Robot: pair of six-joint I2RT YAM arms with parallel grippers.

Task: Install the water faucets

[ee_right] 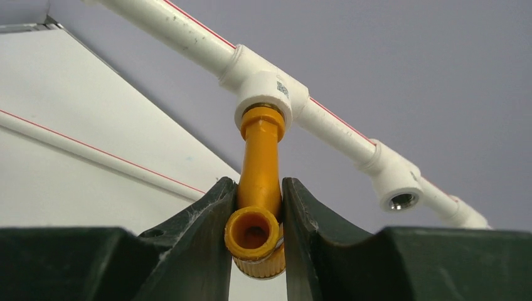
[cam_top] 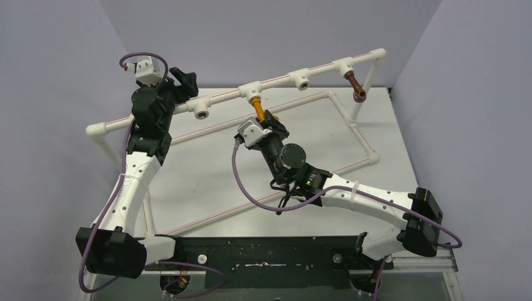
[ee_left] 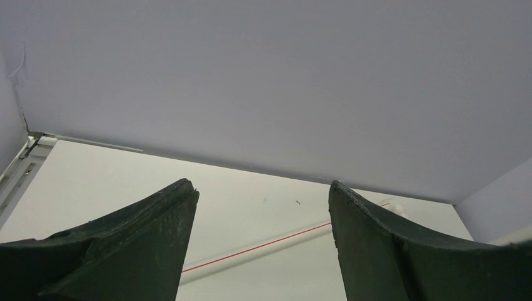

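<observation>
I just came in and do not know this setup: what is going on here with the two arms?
The right hand is closed on the orange-yellow faucet, whose top end sits in a white socket of the raised pipe. The dark brown faucet already hangs from the pipe farther along. An empty socket lies between the two faucets. The left hand is open and holds nothing.

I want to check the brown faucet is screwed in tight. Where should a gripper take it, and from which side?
Probably the straight stem of the brown faucet, between the tee and the bent spout, coming from the near side, fingers either side. It juts from the tee toward the arms, and the pipe blocks the far side.
</observation>
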